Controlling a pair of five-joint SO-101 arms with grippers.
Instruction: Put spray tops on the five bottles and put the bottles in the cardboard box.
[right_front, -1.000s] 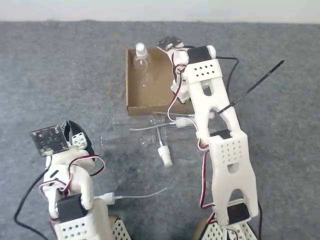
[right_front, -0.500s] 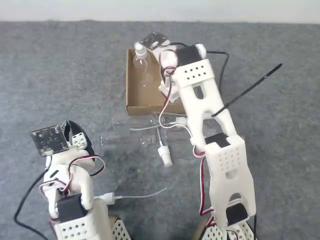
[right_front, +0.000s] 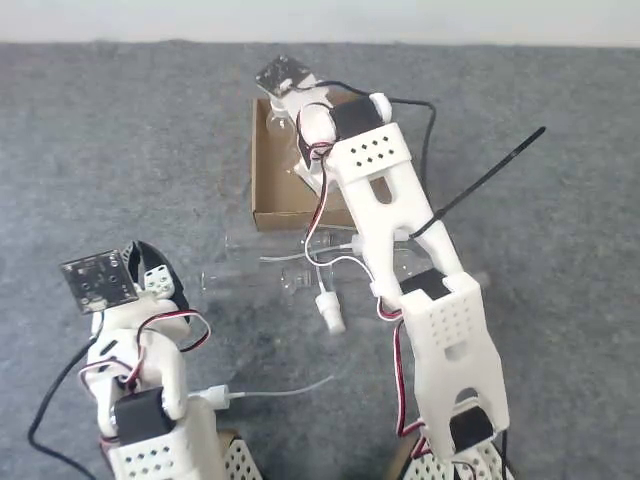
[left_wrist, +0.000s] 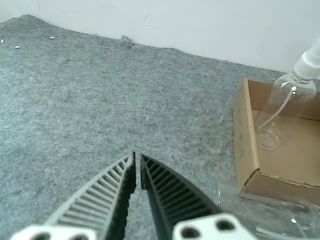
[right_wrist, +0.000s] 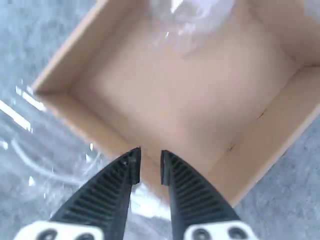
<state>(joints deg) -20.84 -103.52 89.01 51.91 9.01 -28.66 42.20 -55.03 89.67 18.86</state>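
Our right end effector (right_wrist: 149, 162) hangs over the cardboard box (right_wrist: 272, 135), jaws a little apart and empty. The left end effector (left_wrist: 138, 162) sits low over the bench (left_wrist: 75, 100), all but closed on nothing. One bottle (left_wrist: 292, 90) stands in a corner of the box, and other bottles (right_front: 255, 280) and a spray top (right_front: 330, 310) lie just outside it.

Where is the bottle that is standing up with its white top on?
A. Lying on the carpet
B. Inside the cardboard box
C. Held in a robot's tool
B: the bottle stands upright inside the box, in one of its corners, and no tool is holding it.
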